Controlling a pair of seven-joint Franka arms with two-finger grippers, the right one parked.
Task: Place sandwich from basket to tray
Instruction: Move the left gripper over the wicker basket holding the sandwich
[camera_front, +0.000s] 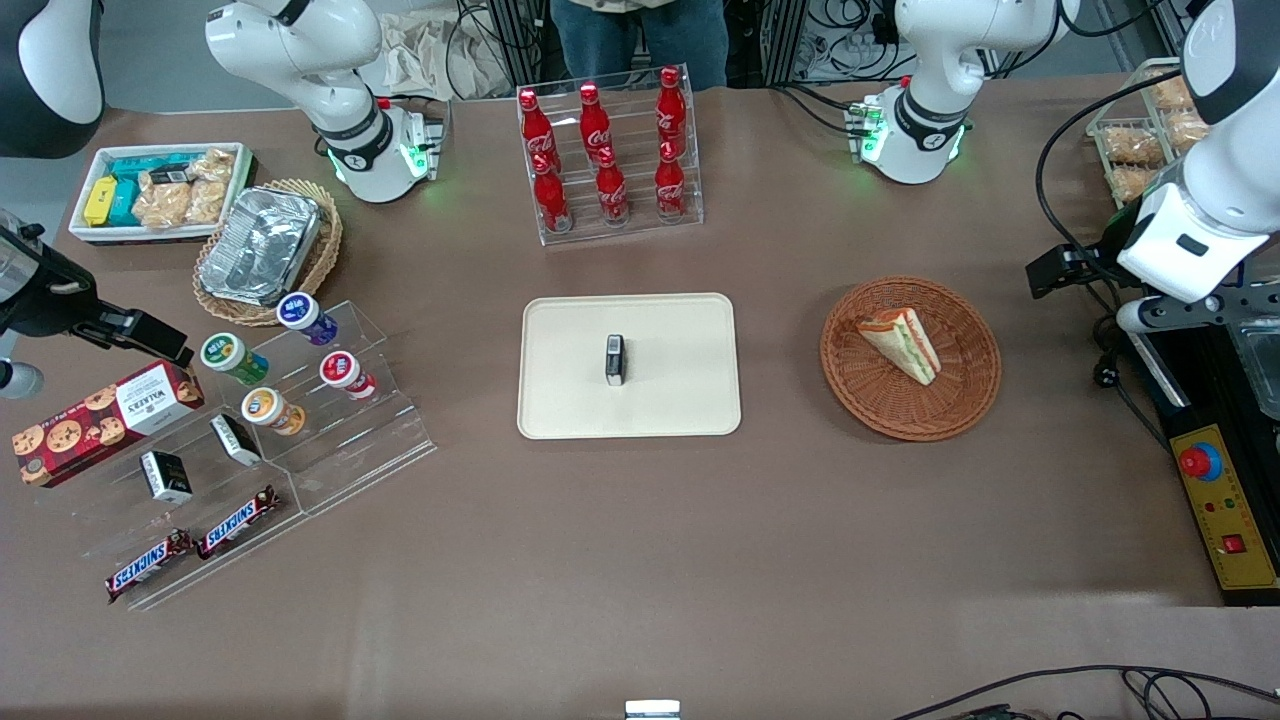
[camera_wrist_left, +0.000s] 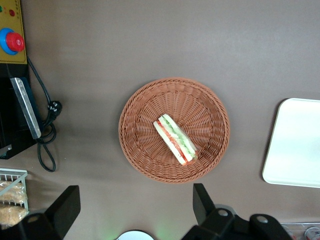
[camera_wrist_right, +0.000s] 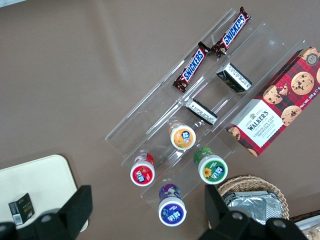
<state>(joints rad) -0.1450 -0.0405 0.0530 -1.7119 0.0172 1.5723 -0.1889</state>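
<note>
In the round reddish-brown wicker basket, toward the working arm's end of the counter, lies the triangular pale-bread sandwich, untouched. Our left arm's hand hangs high above it, fingers spread wide, empty. We judge the approach step: descend, straddle the wedge, then carry it to the cream-beige rectangular tray.

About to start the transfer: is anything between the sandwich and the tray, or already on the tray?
Bare table between basket and tray. A small dark box stands mid-tray. The open tool hangs above the sandwich, nothing between.
</note>
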